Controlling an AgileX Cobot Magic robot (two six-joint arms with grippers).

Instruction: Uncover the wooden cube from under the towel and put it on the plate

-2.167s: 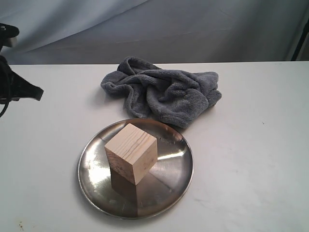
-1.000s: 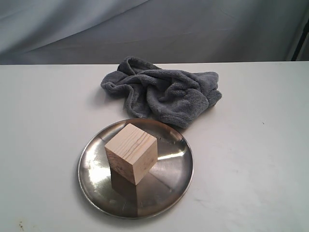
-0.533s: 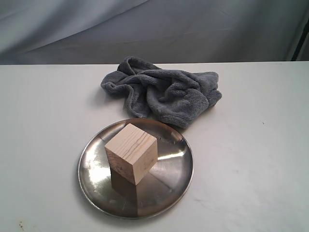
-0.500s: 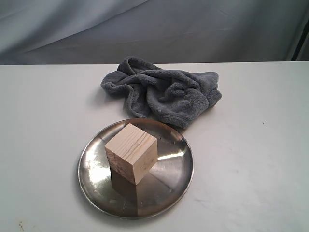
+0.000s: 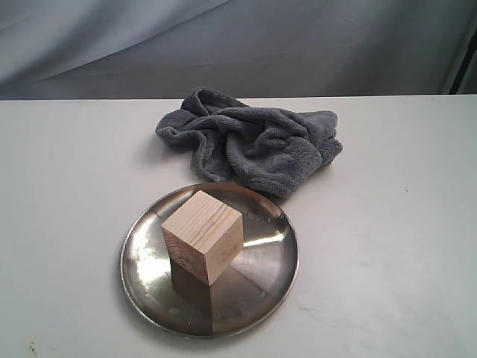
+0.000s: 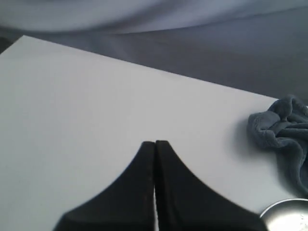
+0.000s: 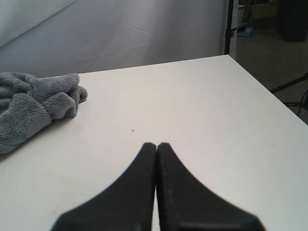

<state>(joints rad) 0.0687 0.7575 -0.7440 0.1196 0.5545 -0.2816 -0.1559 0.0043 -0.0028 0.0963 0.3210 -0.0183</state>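
Note:
The pale wooden cube stands on the shiny steel plate near the table's front, uncovered. Behind the plate lies the crumpled blue-grey towel, apart from the cube; it also shows in the left wrist view as the towel and in the right wrist view as the towel. A sliver of the plate shows in the left wrist view. Neither arm appears in the exterior view. My left gripper is shut on nothing above bare table. My right gripper is likewise shut and empty.
The white table ends at a far edge against a grey backdrop cloth. In the right wrist view the table's side edge drops off to a floor with a stand.
The left arm, seen at the exterior view's left edge 2.2 s ago, has withdrawn out of that view. Cube, plate and towel have not moved.

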